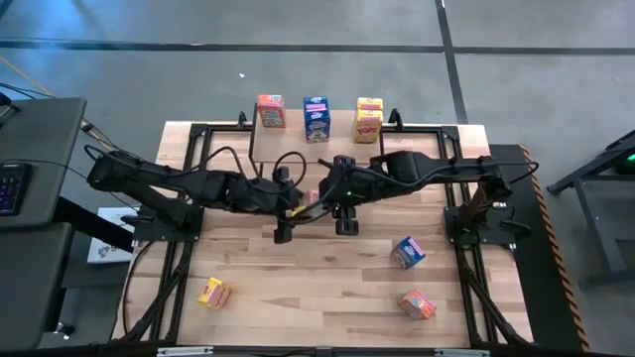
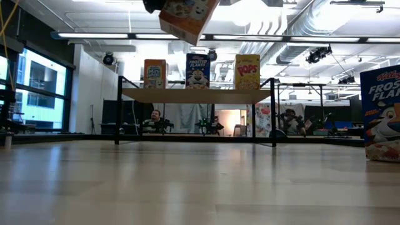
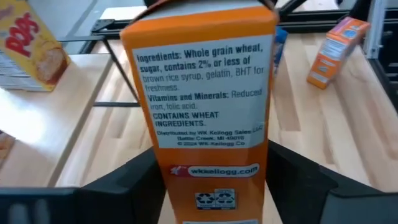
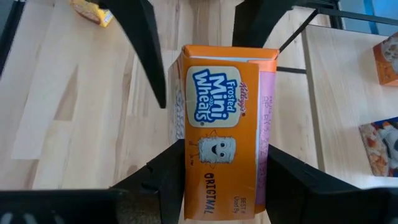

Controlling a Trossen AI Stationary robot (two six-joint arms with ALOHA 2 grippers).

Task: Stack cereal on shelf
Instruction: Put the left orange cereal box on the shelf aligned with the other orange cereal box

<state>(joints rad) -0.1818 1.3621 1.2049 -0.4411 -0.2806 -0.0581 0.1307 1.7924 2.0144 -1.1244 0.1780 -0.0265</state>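
An orange Frosted Mini Wheats cereal box (image 1: 309, 198) hangs in the air above the table's middle, between both grippers; the low view shows it (image 2: 187, 15) tilted, high above the wood. My right gripper (image 4: 224, 180) is shut on it, and my left gripper is still closing around the opposite end. The shelf (image 1: 327, 139) stands at the table's far edge (image 2: 197, 95) on black legs. Three boxes stand upright on it: orange (image 1: 270, 109), blue (image 1: 317, 117) and yellow (image 1: 369, 119). My left gripper has the orange box between its two open fingers (image 3: 140, 186), at the end near the recycling marks (image 3: 214, 199) of the ingredients panel. It comes slanting down from the table's left. The box is lifted clear. My right gripper pinches the same box across its narrow sides, at the end marked "Original" (image 4: 208, 186), one finger (image 4: 165, 177) on each side. It comes slanting down from the table's right, and the printed front faces its camera. The left arm's fingers (image 4: 149, 62) flank the box's other end.
Three more boxes lie on the near part of the table: a blue one (image 1: 408, 252) right of centre, an orange one (image 1: 418, 303) near the right near corner, and a yellow one (image 1: 212, 293) near the left near corner. The black arm frames (image 1: 466, 223) stand at both sides.
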